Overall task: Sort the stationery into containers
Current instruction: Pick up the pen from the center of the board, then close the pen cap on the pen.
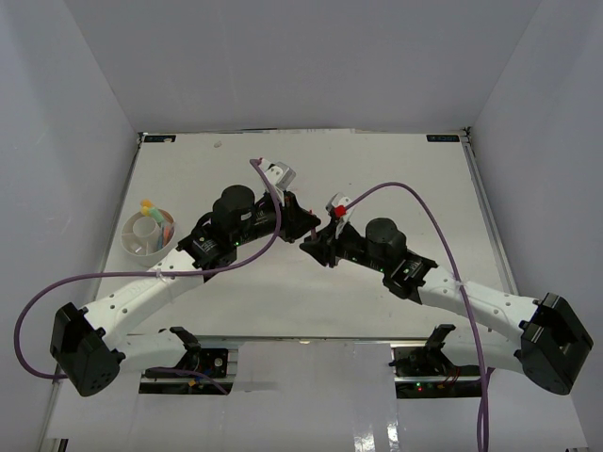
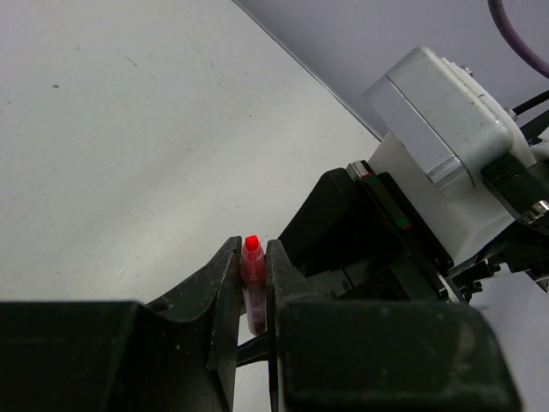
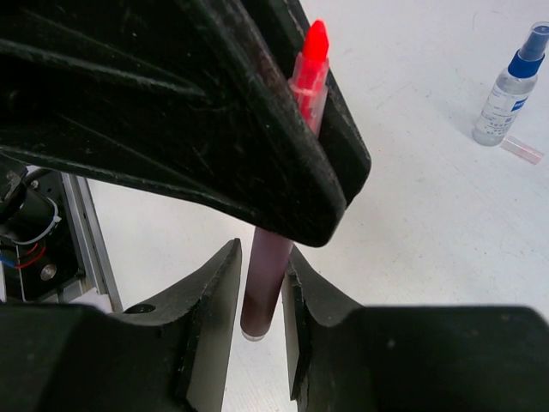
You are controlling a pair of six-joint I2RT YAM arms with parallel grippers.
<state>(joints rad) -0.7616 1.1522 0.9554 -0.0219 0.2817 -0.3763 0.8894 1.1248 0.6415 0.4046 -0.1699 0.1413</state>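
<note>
A red marker [image 2: 252,268] stands upright between my two grippers over the middle of the table. My left gripper [image 2: 251,251] is shut on its upper part, just below the red tip [image 3: 314,45]. My right gripper [image 3: 262,276] brackets the marker's lower barrel [image 3: 264,287]; the barrel touches the right finger and a narrow gap shows at the left finger. In the top view the left gripper [image 1: 303,226] and right gripper [image 1: 317,247] meet tip to tip. The round white divided dish [image 1: 132,243] sits at the far left with yellow, orange and green items in it.
A white spray bottle with a blue cap [image 3: 509,84] stands on the table beyond the grippers, with a small clear pinkish piece [image 3: 521,149] lying beside it. Purple cables loop over both arms. White walls enclose the table on three sides.
</note>
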